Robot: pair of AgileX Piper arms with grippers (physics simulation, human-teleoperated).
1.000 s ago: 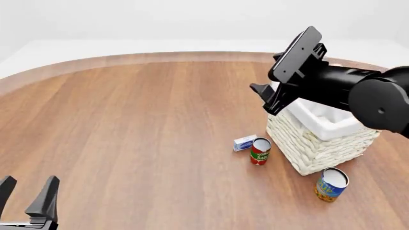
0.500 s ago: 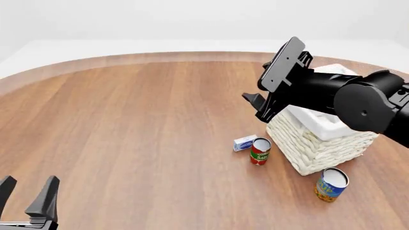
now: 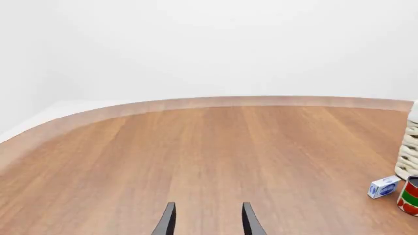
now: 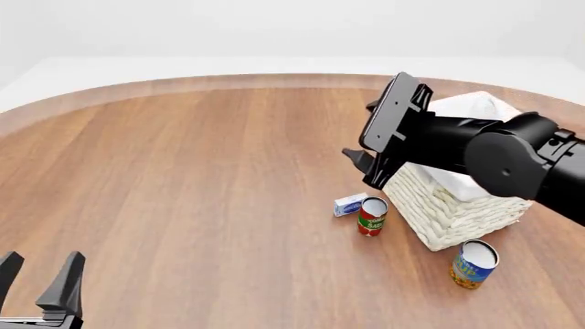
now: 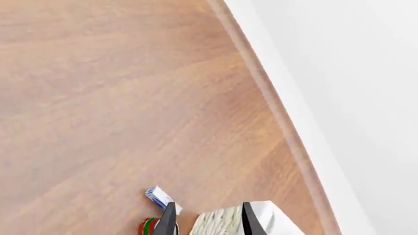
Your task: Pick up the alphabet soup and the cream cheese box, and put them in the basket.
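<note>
Both claws gape empty; I'd pinch the light, stiff cream cheese box across its narrow sides with my right gripper, left gripper idle

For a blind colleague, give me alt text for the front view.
The right arm's open tool hangs above the cream cheese box and a red-and-green can, beside the basket. The alphabet soup stands nearer the camera.

No legible text on labels.
</note>
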